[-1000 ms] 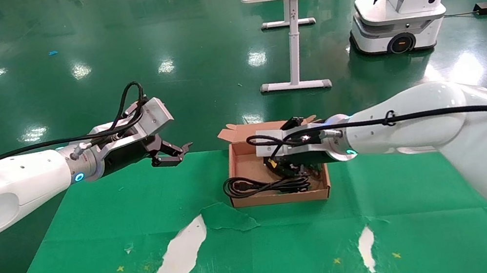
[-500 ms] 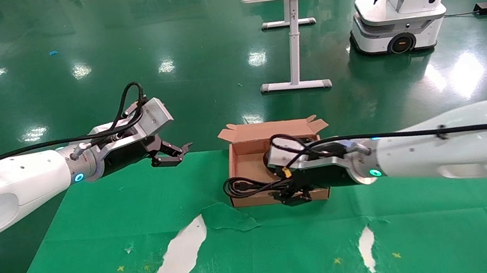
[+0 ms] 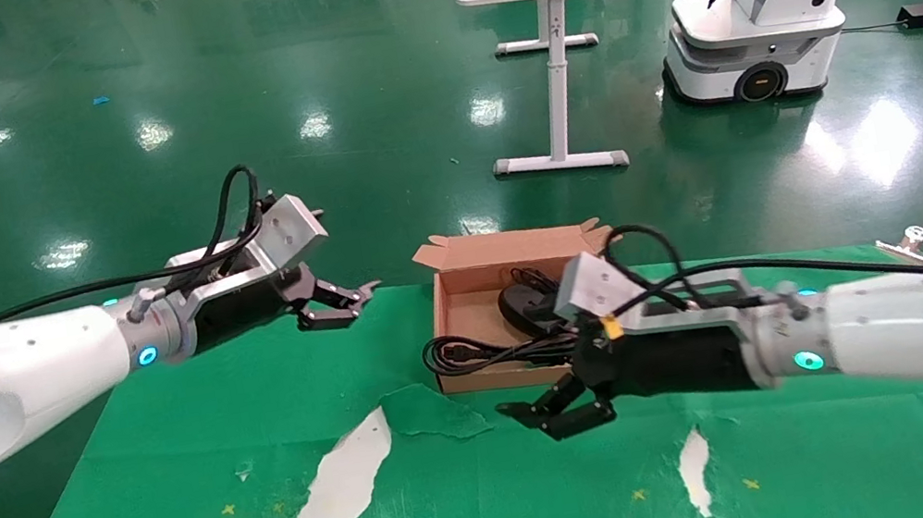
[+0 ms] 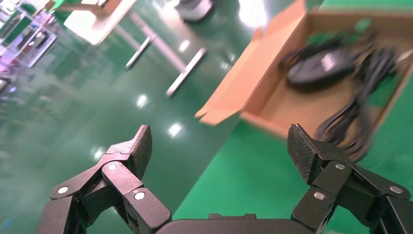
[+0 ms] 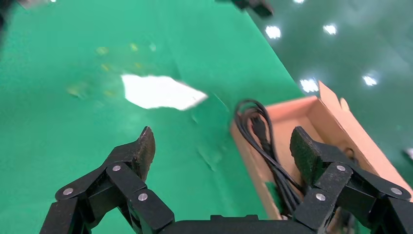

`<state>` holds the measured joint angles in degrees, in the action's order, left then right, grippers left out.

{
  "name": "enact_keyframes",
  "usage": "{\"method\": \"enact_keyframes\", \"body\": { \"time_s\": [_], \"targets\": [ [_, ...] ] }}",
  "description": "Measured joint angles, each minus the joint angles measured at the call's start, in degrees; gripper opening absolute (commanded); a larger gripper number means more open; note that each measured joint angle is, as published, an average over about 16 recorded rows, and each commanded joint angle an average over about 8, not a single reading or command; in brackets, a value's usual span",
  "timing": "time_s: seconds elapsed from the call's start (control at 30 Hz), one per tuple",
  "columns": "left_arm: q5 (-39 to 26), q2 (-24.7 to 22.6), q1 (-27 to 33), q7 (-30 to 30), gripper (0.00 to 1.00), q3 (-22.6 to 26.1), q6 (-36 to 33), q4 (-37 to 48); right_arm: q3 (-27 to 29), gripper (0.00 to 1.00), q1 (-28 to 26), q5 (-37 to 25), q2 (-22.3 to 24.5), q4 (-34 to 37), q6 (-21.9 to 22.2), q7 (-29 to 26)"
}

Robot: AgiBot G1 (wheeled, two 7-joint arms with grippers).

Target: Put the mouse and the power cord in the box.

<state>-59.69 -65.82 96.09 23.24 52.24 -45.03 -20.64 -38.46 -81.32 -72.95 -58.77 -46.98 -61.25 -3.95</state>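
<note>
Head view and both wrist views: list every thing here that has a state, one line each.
box: flaps open, upright on the green cloth.
mouse: lying inside the box.
power cord: mostly in the box, loops hanging over its rim.
right claw: open, empty, in front of the box.
left claw: open, empty, raised off to the box's side.
green cloth: torn, white patches showing.

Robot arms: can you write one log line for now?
black oval mouse: in brown cardboard box | thick black power cord: overhangs rim | right gripper: open, empty | left gripper: open
</note>
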Motion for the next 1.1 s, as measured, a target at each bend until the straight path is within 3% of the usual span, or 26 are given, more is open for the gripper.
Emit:
{"method": "enact_keyframes", "body": {
  "time_s": [1.1],
  "targets": [
    [10.9, 18.8, -21.0, -20.7, 1.0, -22.1, -24.8, -32.3, 21.2, 1.0, 18.6, 29.3, 22.4, -25.1, -23.1, -6.4]
  ]
}}
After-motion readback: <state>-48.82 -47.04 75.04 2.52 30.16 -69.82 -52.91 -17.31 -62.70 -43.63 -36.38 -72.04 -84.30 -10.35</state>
